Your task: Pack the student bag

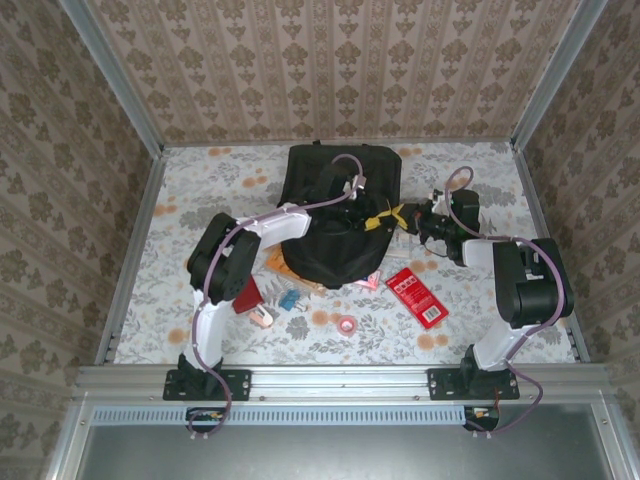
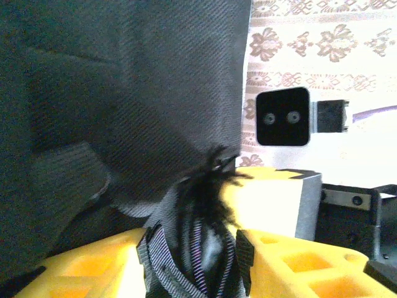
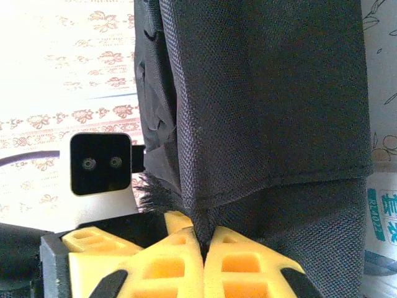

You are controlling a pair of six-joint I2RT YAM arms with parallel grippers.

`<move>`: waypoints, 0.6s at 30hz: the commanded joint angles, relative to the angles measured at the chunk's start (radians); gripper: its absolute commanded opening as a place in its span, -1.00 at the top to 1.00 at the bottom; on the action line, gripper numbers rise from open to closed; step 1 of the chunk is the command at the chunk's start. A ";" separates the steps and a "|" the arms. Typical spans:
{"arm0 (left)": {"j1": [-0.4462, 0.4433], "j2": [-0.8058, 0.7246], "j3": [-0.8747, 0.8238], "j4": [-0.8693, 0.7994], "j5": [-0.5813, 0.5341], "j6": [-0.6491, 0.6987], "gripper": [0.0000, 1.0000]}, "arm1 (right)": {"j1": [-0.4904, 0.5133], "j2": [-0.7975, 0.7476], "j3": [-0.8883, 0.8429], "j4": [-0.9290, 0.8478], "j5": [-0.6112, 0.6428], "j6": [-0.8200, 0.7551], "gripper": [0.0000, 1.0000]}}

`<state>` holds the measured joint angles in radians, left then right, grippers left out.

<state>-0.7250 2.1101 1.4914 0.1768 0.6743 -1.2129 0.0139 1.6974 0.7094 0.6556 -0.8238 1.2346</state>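
Black fabric of the bag (image 1: 335,240) lies in the far middle of the flowered surface (image 1: 230,180), and both claws meet at its right side. My right claw (image 3: 205,245) is clenched on a fold of the bag, with the yellow fingers pressed together and cloth between them. My left claw (image 2: 192,245) has its fingers on both sides of a frayed strap (image 2: 208,180). Whether it pinches the strap or only surrounds it, I cannot tell. A red packet (image 1: 417,296) lies on the surface near the bag.
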 commanded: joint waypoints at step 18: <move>0.000 0.018 -0.014 0.007 -0.003 0.022 0.40 | 0.020 -0.030 0.009 0.046 -0.054 -0.003 1.00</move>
<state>-0.7250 2.1120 1.4914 0.2077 0.6758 -1.2221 0.0242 1.6970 0.7094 0.6552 -0.8238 1.2346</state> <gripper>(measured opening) 0.314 0.063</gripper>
